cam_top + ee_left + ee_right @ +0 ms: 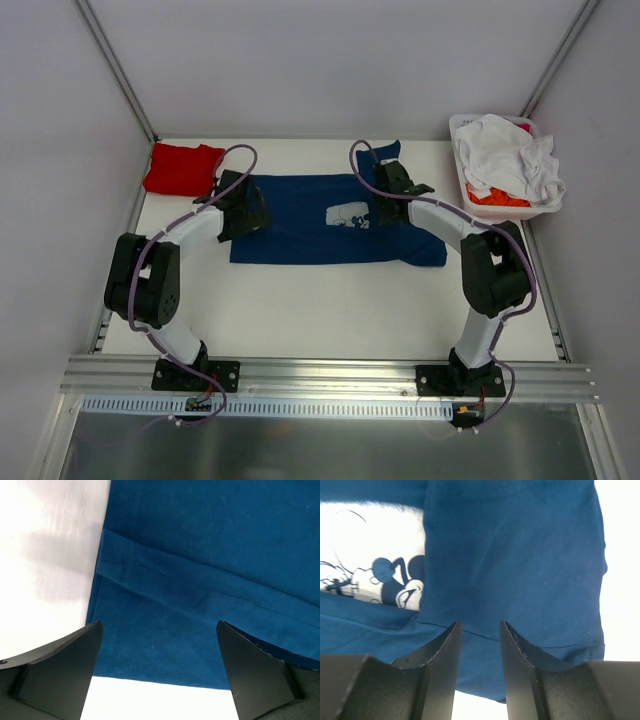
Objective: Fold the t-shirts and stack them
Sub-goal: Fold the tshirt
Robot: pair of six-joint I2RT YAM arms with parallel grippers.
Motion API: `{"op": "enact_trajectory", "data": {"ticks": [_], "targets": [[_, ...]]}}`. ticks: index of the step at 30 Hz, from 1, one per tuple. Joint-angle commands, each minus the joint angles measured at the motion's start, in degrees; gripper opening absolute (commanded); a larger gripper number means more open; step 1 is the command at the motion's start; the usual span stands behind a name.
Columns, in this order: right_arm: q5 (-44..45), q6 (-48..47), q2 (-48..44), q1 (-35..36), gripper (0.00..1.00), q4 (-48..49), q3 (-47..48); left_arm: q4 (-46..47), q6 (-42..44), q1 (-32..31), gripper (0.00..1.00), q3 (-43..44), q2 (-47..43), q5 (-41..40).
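While a navy tee [300, 230] lies spread across the middle of the white table [330, 310], its pale mouse print [370, 575] facing up, the left gripper [160, 625] hangs over the shirt's left edge, jaws wide apart with nothing between them. The right gripper [479, 625] sits low over a flap of blue cloth that overlaps the print's edge, its jaws standing at a narrow gap above the fabric. A folded red tee [182, 168] rests in the far left corner, and a white tee [505, 150] and an orange tee [497, 198] are heaped in a basket [456, 123] at far right.
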Motion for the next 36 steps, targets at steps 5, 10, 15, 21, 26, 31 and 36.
{"op": "enact_trajectory", "data": {"ticks": [5, 10, 15, 21, 26, 31, 36], "targets": [[-1.1, 1.0, 2.7, -0.7, 0.4, 0.0, -0.6, -0.2, 1.4, -0.6, 0.99, 5.1, 5.0, -0.8], [-2.6, 2.9, 4.1, -1.5, 0.4, -0.1, -1.3, -0.3, 1.5, -0.6, 0.99, 6.1, 8.4, 0.6], [-4.2, 4.9, 5.4, -1.5, 0.4, 0.1, -2.4, -0.4, 1.6, -0.6, 0.99, 5.7, 10.3, 1.2], [-6.8, 6.2, 5.3, -1.6, 0.4, 0.3, -4.7, -0.8, 1.5, -0.6, 0.99, 4.6, 11.1, 1.9], [-9.1, 8.7, 4.8, -1.8, 0.41, 0.3, -6.1, -1.8, 1.7, -0.7, 0.99, 4.7, 12.2, 3.0], [-10.9, 10.2, 1.9, -1.8, 0.41, -0.5, -8.3, -2.2, 1.1, -0.6, 0.99, 3.0, 10.3, 3.7], [-11.5, 11.6, -1.7, -1.8, 0.42, -1.3, -11.6, -2.8, 0.1, -0.6, 0.99, -1.0, 6.0, 4.0]]}}
